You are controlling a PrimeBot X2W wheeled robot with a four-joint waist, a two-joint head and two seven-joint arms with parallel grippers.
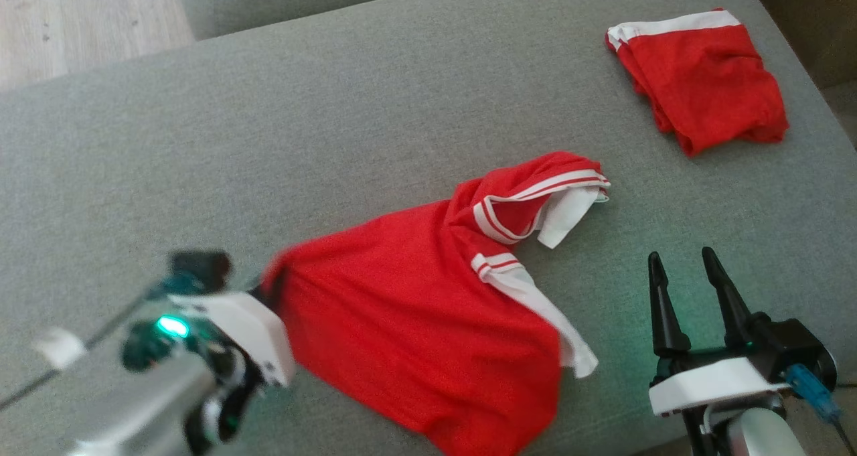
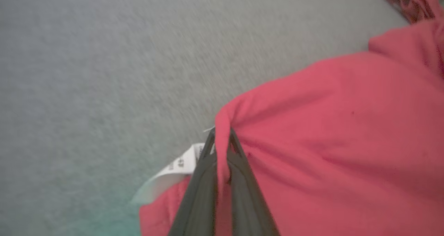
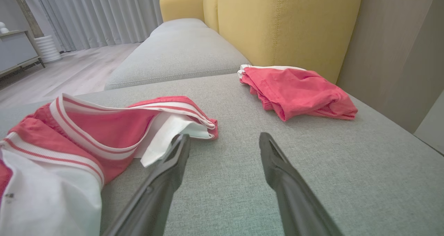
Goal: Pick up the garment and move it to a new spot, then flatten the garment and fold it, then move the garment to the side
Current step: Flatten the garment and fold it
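Fabric at an edge of the red shirt (image 1: 428, 322) is being pinched between the closed fingers of the left gripper (image 2: 221, 135), a white label (image 2: 175, 170) just beside them. The shirt is being borne by the grey sofa cushion (image 1: 335, 108), between the two grippers. The right gripper (image 1: 683, 268) is being held wide open and empty, near the shirt's white sleeve. A folded red garment (image 1: 703, 81) is being shown well beyond its fingertips.

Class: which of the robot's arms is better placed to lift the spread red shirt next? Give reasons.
Left. The left gripper is shut on an edge of the red shirt; the right gripper stands open beside it, holding nothing.
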